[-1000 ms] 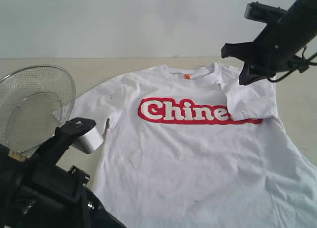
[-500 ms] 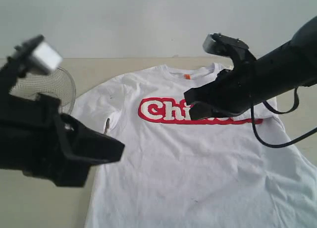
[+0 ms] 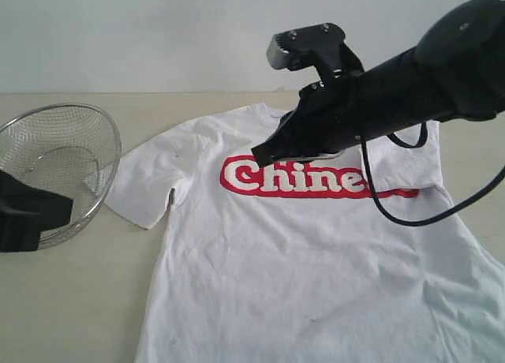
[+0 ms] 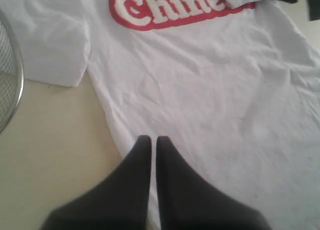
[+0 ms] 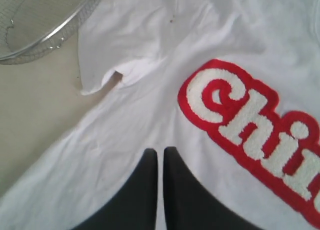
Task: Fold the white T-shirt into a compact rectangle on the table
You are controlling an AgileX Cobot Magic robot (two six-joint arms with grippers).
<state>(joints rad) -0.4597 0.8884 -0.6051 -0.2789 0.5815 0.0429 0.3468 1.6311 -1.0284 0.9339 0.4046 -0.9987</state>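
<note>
At the left, the basket (image 3: 87, 142) sits on the surface (image 3: 79, 300), just beside the shirt's left sleeve (image 3: 150, 181), which lies spread flat. Our left fingers (image 4: 145, 145) are pressed together on nothing. They are to the left of the shirt's body, on the near side of that sleeve.

The shirt (image 3: 300, 252) lies face up across the middle of the surface. Its lettering (image 3: 300, 177) shows, and its body is opened out toward us.

Our right fingers (image 5: 150, 157), likewise closed and empty, reach across above the chest near the start of the lettering.

At the right, the right sleeve (image 3: 402, 170) is turned in over the end of the lettering.

We judge the fold barely begun, with one sleeve in. The left sleeve, both sides and the hem-to-collar folds are left.
</note>
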